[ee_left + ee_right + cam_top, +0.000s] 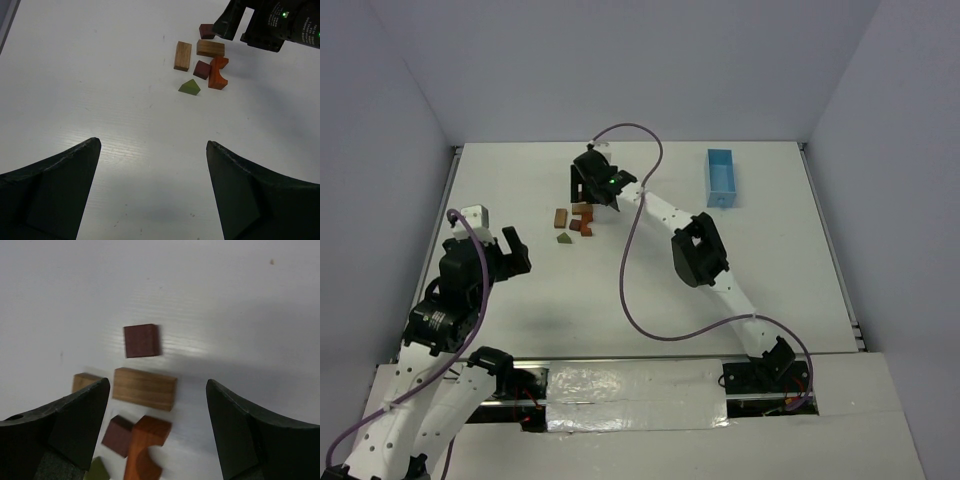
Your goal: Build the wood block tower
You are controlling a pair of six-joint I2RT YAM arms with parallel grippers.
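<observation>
The wooden blocks lie loose and unstacked on the white table (720,290). In the left wrist view I see a light brown block (183,55), a second brown block (210,48), two dark maroon cubes (201,69) (206,31), an orange arch piece (217,72) and an olive-green triangle (190,87). My right gripper (603,200) hovers open just above the cluster; its view shows the brown block (144,388), a maroon cube (142,340) and the arch (145,446) between its fingers. My left gripper (503,247) is open and empty, left of the blocks.
A light-blue rectangular tray (721,178) stands at the back right. A purple cable (630,260) loops over the table beside the right arm. The table's left edge (440,220) is close to the left arm.
</observation>
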